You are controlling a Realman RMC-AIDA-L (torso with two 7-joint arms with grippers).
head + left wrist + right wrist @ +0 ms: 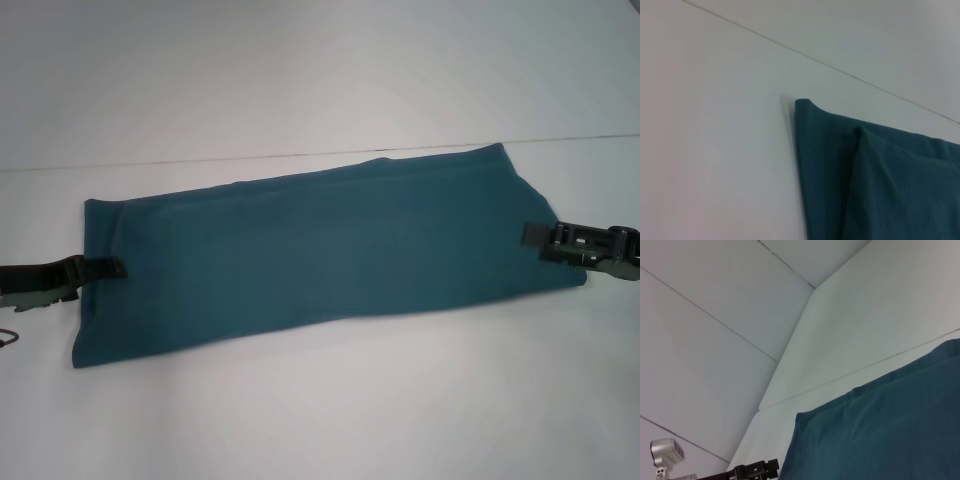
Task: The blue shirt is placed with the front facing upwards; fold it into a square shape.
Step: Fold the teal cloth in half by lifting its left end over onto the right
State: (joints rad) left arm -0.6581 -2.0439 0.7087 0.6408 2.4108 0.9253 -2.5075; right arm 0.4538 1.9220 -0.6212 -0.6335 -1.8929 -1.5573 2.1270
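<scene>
1. The blue shirt (320, 250) lies flat on the white worktop (320, 420) as a long, narrow folded band. No lettering or collar shows, so the long sides look already folded in; what remains, I judge, is bringing the two short ends together into a square.

2. The left gripper (105, 267) sits at the shirt's left short edge, the right gripper (540, 235) at its right short edge. Both sets of fingers touch or overlap the cloth. Whether they are clenched on it or released, I cannot tell.

3. Risk: if only the top layer is pinched at either end, lifting would peel the band open. The left wrist view shows stacked layers at the shirt's corner (807, 107), and the upper one stops short of the edge.

4. Risk: the band already runs slightly askew, its right end farther from the robot than its left. Uneven travel by the two arms would likely give a skewed, not square, result.

5. Risk: dragging an end low over the shirt could bunch the fabric.

6. Containers: none in sight.
</scene>
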